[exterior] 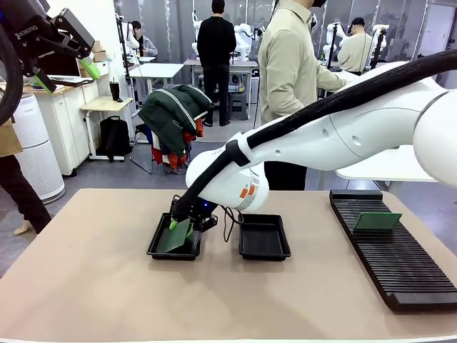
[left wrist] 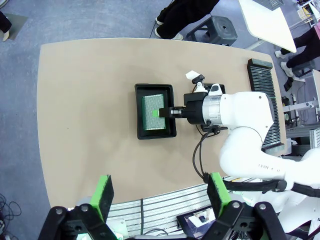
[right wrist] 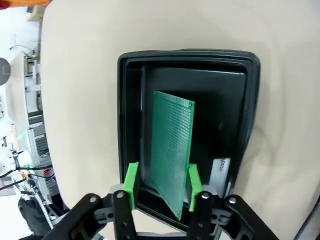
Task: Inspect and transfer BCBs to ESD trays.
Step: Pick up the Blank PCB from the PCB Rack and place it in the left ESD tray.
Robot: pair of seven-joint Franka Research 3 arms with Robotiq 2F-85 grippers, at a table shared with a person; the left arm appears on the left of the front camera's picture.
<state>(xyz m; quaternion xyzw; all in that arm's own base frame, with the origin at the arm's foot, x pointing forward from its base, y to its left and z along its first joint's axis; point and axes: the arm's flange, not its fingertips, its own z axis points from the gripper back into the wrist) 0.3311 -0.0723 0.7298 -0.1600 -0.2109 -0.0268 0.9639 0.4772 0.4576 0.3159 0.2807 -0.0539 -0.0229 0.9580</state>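
Where right pincer (right wrist: 162, 175) gapes, BCB (right wrist: 172, 135) tilted between

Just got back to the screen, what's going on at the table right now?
The right gripper is at the left tray with a board between its pads. The board leans tilted in the tray, not yet flat, and the jaws look apart, with a gap at one pad. The other tray has no board. Another board stands in the rack. The left gripper hangs open, raised at the side. A person stands across the table.
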